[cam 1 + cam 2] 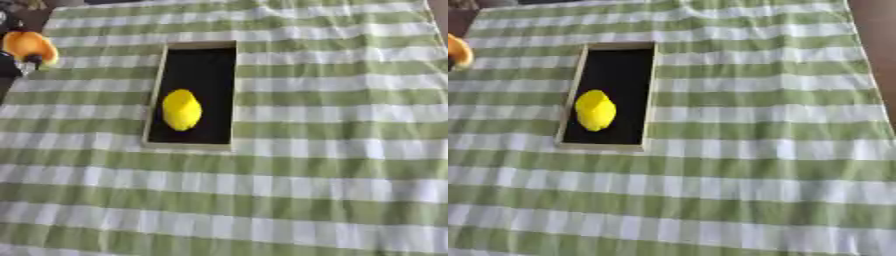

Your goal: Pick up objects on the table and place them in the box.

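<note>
Starting at the upper left of the frame: an orange object (29,46) sits at the left edge, rounded, orange-yellow, with something dark (9,64) touching it on its lower left side. That dark piece could be part of a robot hand but it is too blurred to say; cannot tell whether any fingers are apart, together or clamped on the orange thing. In the right eye view only a sliver of the orange shape shows at the left border. No robot hand is clearly visible in either view, so the state of both stays unknown.

Moving right, upper centre-left: box (156,100), a shallow rectangular tray with pale wooden rim and black inside, long side running up and down the frame, lying flat on the cloth. Inside it a lemon (182,110), bright yellow, oval, lying in the lower half of the box, nearer the left wall, apart from the bottom wall.

Under everything: tablecloth (763,165) with green and white stripes running across the frame, covering the tabletop, slightly wrinkled toward the bottom. Centre, right and lower parts of the frame show cloth only.

Far upper right corner: a strip of brown surface (877,30) beyond the cloth edge.
</note>
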{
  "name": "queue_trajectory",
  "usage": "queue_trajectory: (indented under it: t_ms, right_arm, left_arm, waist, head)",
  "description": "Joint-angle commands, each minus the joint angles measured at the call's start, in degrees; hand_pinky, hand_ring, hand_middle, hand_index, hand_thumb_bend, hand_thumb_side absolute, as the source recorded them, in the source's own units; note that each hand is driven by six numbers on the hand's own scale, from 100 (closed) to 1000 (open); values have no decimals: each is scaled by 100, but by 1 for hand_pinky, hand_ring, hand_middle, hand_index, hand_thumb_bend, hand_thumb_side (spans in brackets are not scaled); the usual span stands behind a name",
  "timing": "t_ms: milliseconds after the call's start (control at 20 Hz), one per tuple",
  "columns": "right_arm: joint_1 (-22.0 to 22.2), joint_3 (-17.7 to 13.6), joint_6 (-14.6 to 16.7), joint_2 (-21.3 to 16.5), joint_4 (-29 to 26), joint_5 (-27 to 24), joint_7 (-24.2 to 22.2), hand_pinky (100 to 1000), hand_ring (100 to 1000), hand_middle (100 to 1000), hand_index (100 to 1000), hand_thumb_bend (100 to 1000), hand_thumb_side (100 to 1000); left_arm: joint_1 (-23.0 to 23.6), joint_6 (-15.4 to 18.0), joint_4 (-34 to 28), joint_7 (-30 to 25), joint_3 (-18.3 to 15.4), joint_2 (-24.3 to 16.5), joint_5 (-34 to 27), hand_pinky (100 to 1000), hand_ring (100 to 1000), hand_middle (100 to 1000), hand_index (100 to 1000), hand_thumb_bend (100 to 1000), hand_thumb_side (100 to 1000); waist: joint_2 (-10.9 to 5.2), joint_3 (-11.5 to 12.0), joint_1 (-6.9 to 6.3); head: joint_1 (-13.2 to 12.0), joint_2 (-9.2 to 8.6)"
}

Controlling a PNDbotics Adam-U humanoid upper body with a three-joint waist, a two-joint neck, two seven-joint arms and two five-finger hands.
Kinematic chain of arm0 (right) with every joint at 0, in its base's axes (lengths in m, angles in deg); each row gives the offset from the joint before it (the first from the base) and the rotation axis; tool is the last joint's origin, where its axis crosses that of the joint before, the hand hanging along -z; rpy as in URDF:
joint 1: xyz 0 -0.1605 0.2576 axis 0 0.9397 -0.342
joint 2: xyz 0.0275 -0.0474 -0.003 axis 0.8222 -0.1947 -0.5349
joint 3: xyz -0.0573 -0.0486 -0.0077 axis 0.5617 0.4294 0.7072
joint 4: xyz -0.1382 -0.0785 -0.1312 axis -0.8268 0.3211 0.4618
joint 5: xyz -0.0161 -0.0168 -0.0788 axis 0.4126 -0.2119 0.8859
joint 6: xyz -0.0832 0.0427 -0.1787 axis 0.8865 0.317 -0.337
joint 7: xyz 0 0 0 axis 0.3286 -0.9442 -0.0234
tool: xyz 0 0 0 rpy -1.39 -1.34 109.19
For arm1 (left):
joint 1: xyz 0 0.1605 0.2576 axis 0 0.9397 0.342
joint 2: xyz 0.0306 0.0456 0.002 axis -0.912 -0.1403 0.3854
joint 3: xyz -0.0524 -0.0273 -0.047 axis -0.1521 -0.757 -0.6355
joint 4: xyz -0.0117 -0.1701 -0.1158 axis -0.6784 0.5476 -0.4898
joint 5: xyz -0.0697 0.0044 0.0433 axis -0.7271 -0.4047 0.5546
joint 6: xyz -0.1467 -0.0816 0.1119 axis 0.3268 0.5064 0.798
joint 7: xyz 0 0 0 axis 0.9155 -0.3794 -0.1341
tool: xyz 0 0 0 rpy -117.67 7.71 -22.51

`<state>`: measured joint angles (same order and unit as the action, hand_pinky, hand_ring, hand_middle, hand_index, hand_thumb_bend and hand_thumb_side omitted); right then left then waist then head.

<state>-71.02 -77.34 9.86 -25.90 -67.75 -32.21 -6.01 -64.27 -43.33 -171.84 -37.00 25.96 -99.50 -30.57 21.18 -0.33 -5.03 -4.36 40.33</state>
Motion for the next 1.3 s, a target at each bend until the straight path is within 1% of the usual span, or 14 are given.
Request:
queue_trajectory:
  t_ms: [50,150,300,400,500,650,850,950,1050,1150,1300]
  right_arm:
    - [-95,-77,-4,-98,-6,-44,20,910,844,778,853,100,601]
    - [-108,-69,-3,-85,5,-51,17,910,844,778,852,100,599]
    - [-134,-60,3,-62,10,-59,13,910,844,778,852,100,596]
    - [-153,-52,6,-45,10,-62,7,909,844,777,852,100,594]
    - [-176,-43,9,-22,10,-66,-2,909,844,777,852,100,593]
    - [-220,-20,10,14,12,-73,-24,909,844,777,852,100,592]
    - [-255,-15,13,46,3,-78,-35,910,844,777,851,100,593]
    - [-262,-19,10,58,2,-81,-31,910,843,777,851,100,595]
    - [-273,-27,3,73,6,-86,-21,910,843,776,851,100,598]
    - [-286,-29,-3,86,17,-94,-14,910,843,776,850,100,602]
    - [-293,-31,-5,90,29,-100,-6,910,843,775,850,100,606]
  left_arm:
    - [-208,16,-904,-14,98,-113,-118,695,602,520,477,161,169]
    - [-357,17,-1323,-39,240,52,-153,694,600,519,474,157,172]
    - [-638,80,-1775,-136,518,369,-106,691,598,518,472,152,175]
    - [-854,140,-1955,-207,727,648,-35,690,597,518,472,152,174]
    - [-1058,200,-1989,-279,943,956,83,688,596,518,474,143,178]
    - [-1308,310,-1834,-360,1230,1468,347,688,597,518,477,134,182]
    - [-1441,338,-1397,-230,1398,2063,603,685,590,516,480,129,185]
    - [-1484,338,-1139,-115,1455,2270,698,684,590,516,481,124,187]
    - [-1525,369,-911,-19,1512,2434,792,684,590,517,482,122,187]
    - [-1554,414,-720,54,1556,2578,896,683,590,516,482,122,185]
    - [-1590,499,-446,86,1632,2750,1091,683,593,518,487,119,183]
  waist:
    - [-157,14,9]
    - [-163,15,14]
    - [-179,8,27]
    - [-192,6,41]
    - [-205,7,51]
    - [-217,-2,69]
    - [-214,-21,80]
    - [-209,-34,75]
    - [-200,-50,66]
    - [-188,-74,58]
    - [-176,-105,40]
  head:
    - [10,25]
    - [19,21]
    - [22,16]
    - [28,19]
    - [25,19]
    - [16,15]
    - [77,32]
    - [148,33]
    - [276,24]
    - [394,3]
    - [505,-20]
